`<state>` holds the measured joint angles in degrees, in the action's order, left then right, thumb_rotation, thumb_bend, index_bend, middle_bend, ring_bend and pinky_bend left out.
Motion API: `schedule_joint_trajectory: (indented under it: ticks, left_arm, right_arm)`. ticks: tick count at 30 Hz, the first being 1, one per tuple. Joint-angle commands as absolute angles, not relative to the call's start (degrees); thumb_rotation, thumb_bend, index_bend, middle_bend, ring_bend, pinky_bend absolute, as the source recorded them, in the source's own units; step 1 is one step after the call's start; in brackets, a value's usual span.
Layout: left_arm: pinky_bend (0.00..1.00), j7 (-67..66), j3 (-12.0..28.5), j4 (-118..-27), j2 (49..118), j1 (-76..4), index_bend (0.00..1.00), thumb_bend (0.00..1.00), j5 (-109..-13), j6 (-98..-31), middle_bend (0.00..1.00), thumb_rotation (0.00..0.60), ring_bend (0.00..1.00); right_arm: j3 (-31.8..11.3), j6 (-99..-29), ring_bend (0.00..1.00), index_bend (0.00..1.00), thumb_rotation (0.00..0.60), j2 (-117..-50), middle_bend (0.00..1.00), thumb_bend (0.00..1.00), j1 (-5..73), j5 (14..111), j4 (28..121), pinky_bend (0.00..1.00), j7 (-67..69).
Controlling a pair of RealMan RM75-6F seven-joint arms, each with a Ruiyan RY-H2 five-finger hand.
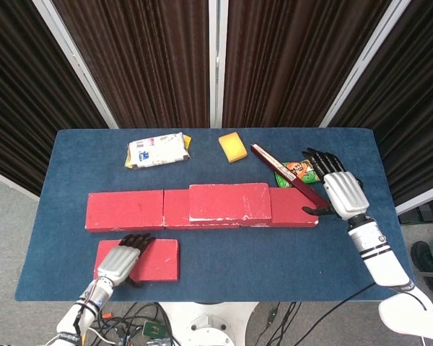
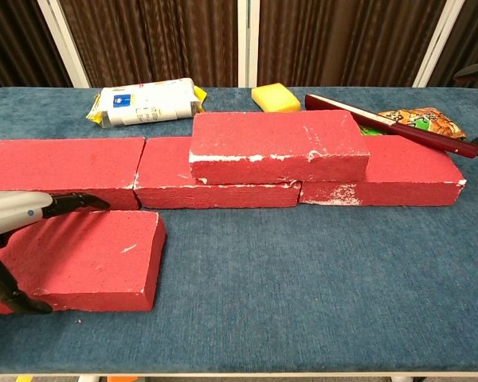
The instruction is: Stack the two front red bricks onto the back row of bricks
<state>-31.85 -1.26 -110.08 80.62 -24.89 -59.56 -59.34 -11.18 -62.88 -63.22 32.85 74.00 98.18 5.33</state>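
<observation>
Left hand (image 1: 120, 261) rests on the 1 front red brick (image 1: 151, 259) at the table's near edge, fingers spread over it — right hand (image 1: 337, 191), fingers apart, beside the back row (image 1: 202, 207).

White packet (image 1: 156, 151), yellow sponge (image 1: 232, 146), dark-red folded fan, orange-green snack bag (image 1: 297, 171) behind bricks.

Bright, even, sharp; soft shadows
</observation>
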Motion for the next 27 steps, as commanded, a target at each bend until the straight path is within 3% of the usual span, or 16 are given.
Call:
schedule_joint_trajectory:
  ticks: [1,27]
  left_arm:
    - [0.0,-31.88,-1.25,-109.42,81.1,-25.24,0.0,0.0,-58.96,-59.63,0.0,0.6,0.0]
    - [0.03,-31.83,-2.93,-106.98,82.52,-27.39,0.0,0.0,-56.5,-60.23,0.0,0.6,0.0]
  right_arm:
    - [-11.22,-62.7,0.0,0.0,0.6,-63.36,0.0,0.0,32.84,74.1,98.01,0.0,5.41]
    - [-11.4,-61.0,0.0,0.0,0.6,-64.04,0.0,0.0,32.38,73.68,96.6,0.0,5.74]
